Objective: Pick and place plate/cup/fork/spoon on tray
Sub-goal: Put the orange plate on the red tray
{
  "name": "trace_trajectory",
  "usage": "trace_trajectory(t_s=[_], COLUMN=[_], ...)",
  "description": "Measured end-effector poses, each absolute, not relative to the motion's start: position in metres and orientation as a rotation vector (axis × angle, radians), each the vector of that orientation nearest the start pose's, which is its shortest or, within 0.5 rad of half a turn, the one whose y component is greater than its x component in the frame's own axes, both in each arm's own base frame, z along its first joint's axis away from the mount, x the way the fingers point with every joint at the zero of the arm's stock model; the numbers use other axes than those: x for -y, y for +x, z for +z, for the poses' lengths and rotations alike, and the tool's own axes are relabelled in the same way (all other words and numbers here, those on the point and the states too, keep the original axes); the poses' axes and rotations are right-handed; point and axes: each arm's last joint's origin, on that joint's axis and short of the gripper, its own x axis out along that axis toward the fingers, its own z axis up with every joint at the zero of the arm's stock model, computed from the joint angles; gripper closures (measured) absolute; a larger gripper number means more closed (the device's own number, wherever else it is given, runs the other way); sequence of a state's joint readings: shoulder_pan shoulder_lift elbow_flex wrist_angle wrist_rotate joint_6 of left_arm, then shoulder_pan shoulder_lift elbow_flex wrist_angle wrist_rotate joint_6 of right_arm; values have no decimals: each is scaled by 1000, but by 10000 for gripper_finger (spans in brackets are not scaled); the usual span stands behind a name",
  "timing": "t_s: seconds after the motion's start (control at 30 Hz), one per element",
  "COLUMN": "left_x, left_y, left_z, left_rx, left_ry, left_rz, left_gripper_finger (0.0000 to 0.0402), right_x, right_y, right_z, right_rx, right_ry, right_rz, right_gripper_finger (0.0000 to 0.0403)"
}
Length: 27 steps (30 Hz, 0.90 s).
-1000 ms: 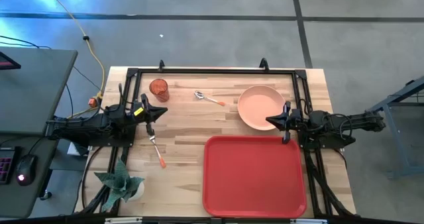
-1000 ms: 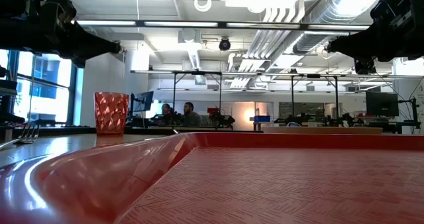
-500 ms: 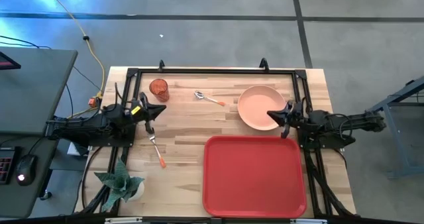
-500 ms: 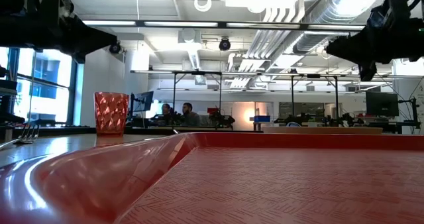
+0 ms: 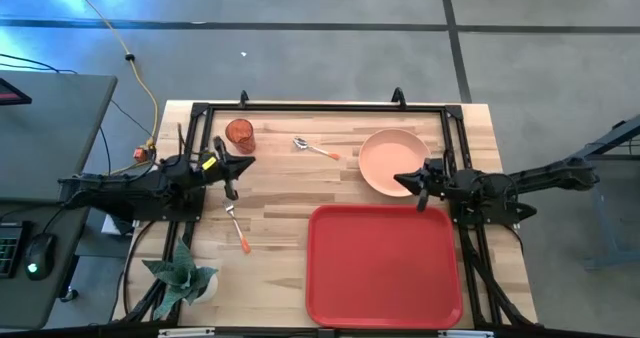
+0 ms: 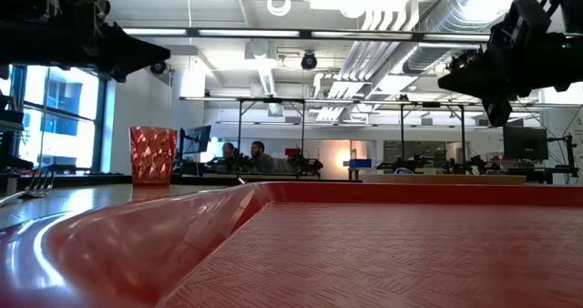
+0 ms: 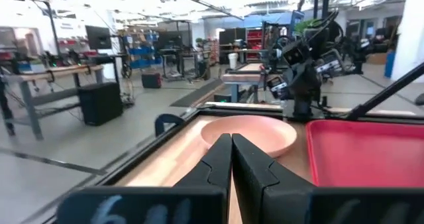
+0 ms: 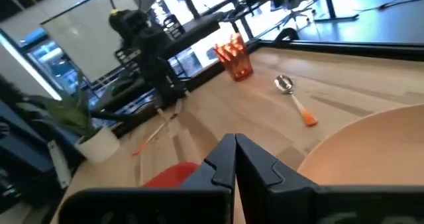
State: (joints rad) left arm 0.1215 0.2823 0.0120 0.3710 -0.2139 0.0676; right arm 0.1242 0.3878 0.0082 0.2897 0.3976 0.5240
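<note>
In the high view the left gripper (image 5: 232, 168) hangs at left of centre with fingers pressed together, empty, the cup (image 5: 239, 134) just above it and the fork (image 5: 237, 227) below. The spoon (image 5: 315, 148) lies at upper centre. The plate (image 5: 391, 161) sits upper right, above the bare tray (image 5: 383, 266). The right gripper (image 5: 418, 185), fingers narrow and holding nothing, hovers over the plate's lower rim. To do this well it should probably open before descending, pinch the rim squarely, and lift level.
</note>
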Motion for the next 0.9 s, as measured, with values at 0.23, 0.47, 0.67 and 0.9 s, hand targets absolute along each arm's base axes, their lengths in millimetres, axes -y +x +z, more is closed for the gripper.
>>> trace_trajectory(t_s=[0.23,0.47,0.67,0.9], left_x=[-22,-33,-50,-70], left_y=[137,192,260,328], left_z=[178,197,206,197], left_rx=[103,-19,-165,-271], left_ry=[17,30,15,-69], left_rz=[294,319,321,336], left_gripper_finger=[398,364,290,226], right_x=[-1,2,4,5], right_y=[130,133,132,137], right_z=[155,157,164,192], right_rx=[-8,52,123,133], right_ry=[475,423,403,228], right_rz=[-432,-564,-650,-745], right_gripper_finger=[402,402,402,402])
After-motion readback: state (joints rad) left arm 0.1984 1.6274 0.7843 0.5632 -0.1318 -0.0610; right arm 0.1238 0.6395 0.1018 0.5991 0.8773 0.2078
